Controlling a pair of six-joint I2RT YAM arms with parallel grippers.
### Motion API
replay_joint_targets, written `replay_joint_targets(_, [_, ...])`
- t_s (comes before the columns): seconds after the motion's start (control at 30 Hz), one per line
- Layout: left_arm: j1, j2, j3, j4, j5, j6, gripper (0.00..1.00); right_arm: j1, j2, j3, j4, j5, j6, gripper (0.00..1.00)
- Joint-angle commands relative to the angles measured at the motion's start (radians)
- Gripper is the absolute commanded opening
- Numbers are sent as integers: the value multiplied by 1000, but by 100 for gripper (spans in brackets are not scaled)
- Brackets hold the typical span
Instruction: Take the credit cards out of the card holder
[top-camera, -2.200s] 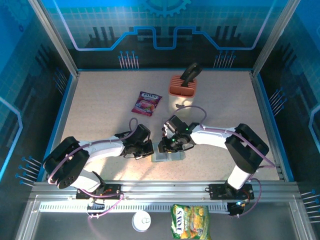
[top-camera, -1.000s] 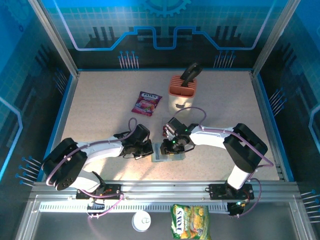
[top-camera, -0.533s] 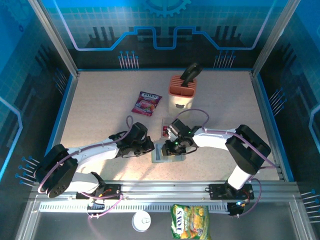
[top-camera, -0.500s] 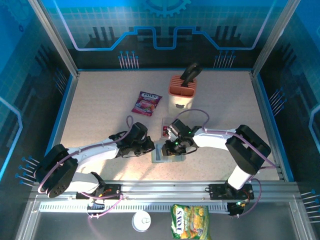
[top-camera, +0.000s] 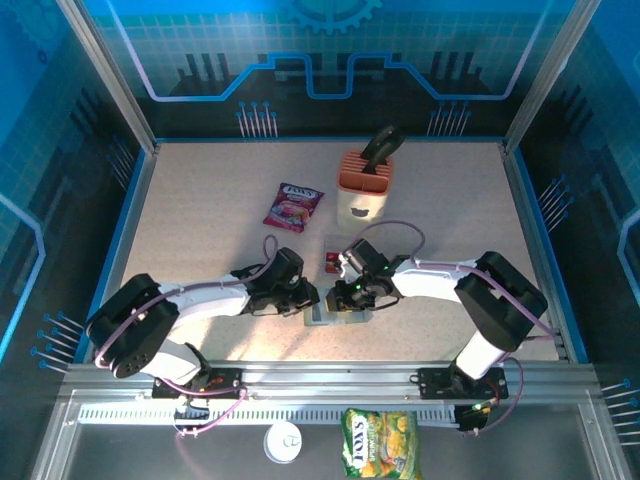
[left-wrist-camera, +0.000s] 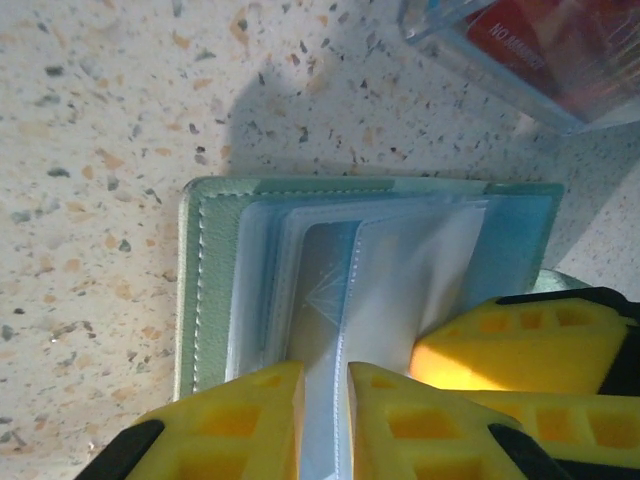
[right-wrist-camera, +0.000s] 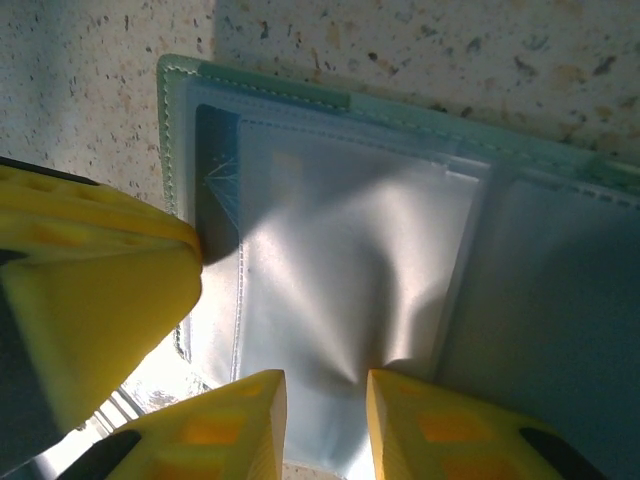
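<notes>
Card holder (top-camera: 336, 313) lay open and flat on the table (top-camera: 200, 230), close to the near edge and about midway across. Its pale blue-grey inside faced up, with a grey-green border round it. You had your left claw (top-camera: 308, 298) at its left side and your right claw (top-camera: 346, 297) over its far right part, the two almost meeting above it.

From your left wrist you saw clear sleeves inside the card holder. Your left claw's yellow fingers (left-wrist-camera: 230, 425) stood a narrow gap apart, with a sleeve page running into that gap; you could not tell whether they pinched it. A finger of the right claw (left-wrist-camera: 520, 345) rested on the holder just to the right of them.

From your right wrist, that claw's own fingers (right-wrist-camera: 440, 425) stood a little apart at the holder's edge. The plastic creased toward the gap between them, but you could not tell whether they gripped it. One finger of the left claw (right-wrist-camera: 90, 290) sat at the holder's edge beside them.

A clear plastic box with a red label showed as a small red patch on the table just beyond the holder's far edge, out of it and not touching it.

Farther off, a purple-red snack packet (top-camera: 293, 206) lay to the far left. A peach slotted block (top-camera: 365, 185) stood to the far right with a dark handle (top-camera: 382, 143) sticking up from it.
</notes>
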Motion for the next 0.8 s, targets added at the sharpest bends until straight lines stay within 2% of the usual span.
replay_joint_targets(0.0, [-9,24,13,44,44,-18,19,-16,-17,-20,5,-16,9,28])
replay_joint_targets(0.37, [-13,59,19,92,80,-25,18,-21,-25,-38,31,-29,21,28])
replay_joint_targets(0.6, [-13,60,22,113,91,-30,9,-22,-38,-40,29,-30,20,28])
replay_joint_targets(0.77, [-13,51,23,113,91,-31,9,-22,-55,-40,23,-30,13,28])
